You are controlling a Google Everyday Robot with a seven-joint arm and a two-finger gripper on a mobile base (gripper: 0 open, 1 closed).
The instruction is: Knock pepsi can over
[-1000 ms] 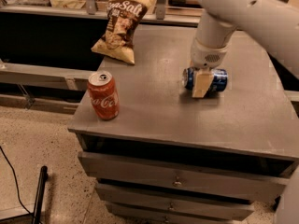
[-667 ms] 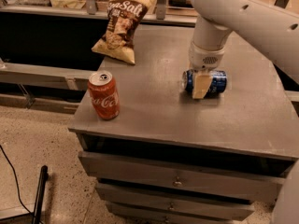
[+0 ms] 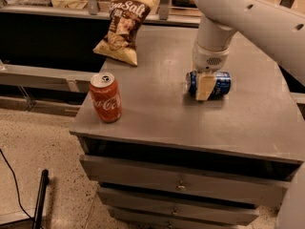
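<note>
The white arm (image 3: 257, 18) enters from the upper right corner. Its thick upper link slants up and to the left across the top of the view, and small dark holes dot its shell. Near the top centre it bends, and a shorter round link drops almost straight down. That link ends in the wrist (image 3: 209, 61), a rounded white housing with a speckled grille on its near face. The beige gripper (image 3: 205, 87) hangs below the wrist and points straight down, low on the near side of the pepsi can (image 3: 221, 83), overlapping it. A pale rounded part of the robot's body (image 3: 291, 199) fills the lower right edge.
</note>
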